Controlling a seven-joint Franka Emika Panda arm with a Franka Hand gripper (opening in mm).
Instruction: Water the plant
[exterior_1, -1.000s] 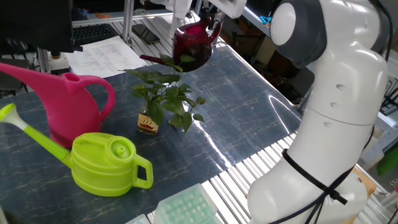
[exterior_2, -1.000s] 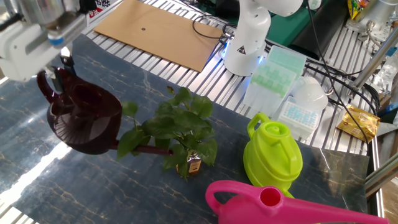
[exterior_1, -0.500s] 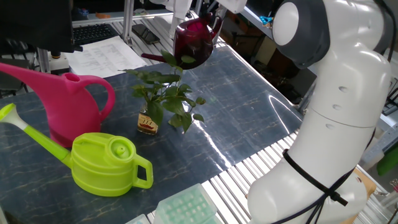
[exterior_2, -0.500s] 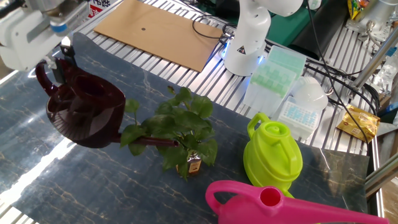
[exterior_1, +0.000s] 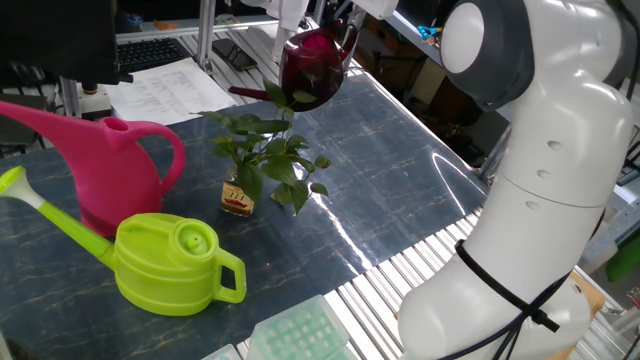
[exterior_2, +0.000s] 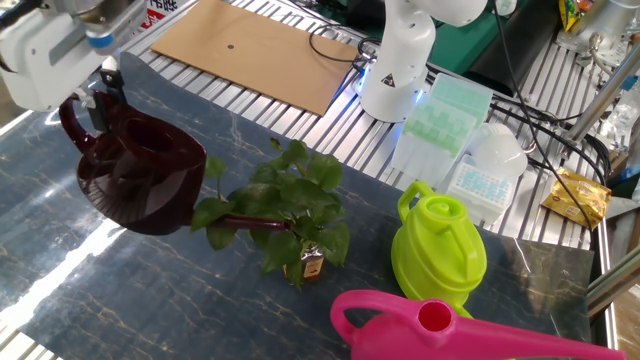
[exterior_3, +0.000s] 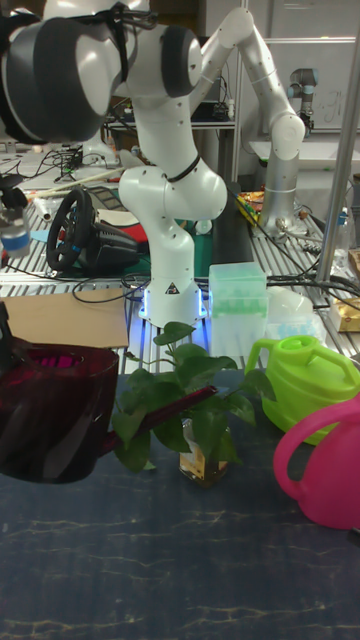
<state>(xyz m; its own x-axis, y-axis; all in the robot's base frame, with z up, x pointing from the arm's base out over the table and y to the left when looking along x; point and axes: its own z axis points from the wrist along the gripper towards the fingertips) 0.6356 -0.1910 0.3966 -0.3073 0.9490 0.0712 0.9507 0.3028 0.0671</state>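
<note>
Maroon watering can (exterior_2: 135, 185) held aloft, spout among plant (exterior_2: 285, 210) leaves — green can (exterior_2: 438, 250) well apart

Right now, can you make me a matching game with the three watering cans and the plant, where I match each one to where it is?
Things:
1. maroon watering can
2. green watering can
3. pink watering can
4. plant

Places:
A. standing in a tiny glass bottle
B. held up in the air by the gripper
C. on the table, nearest the pale green rack
D. on the table, behind the green can in the view beside the robot's body

Pairs: 1-B, 2-C, 3-D, 4-A
</note>
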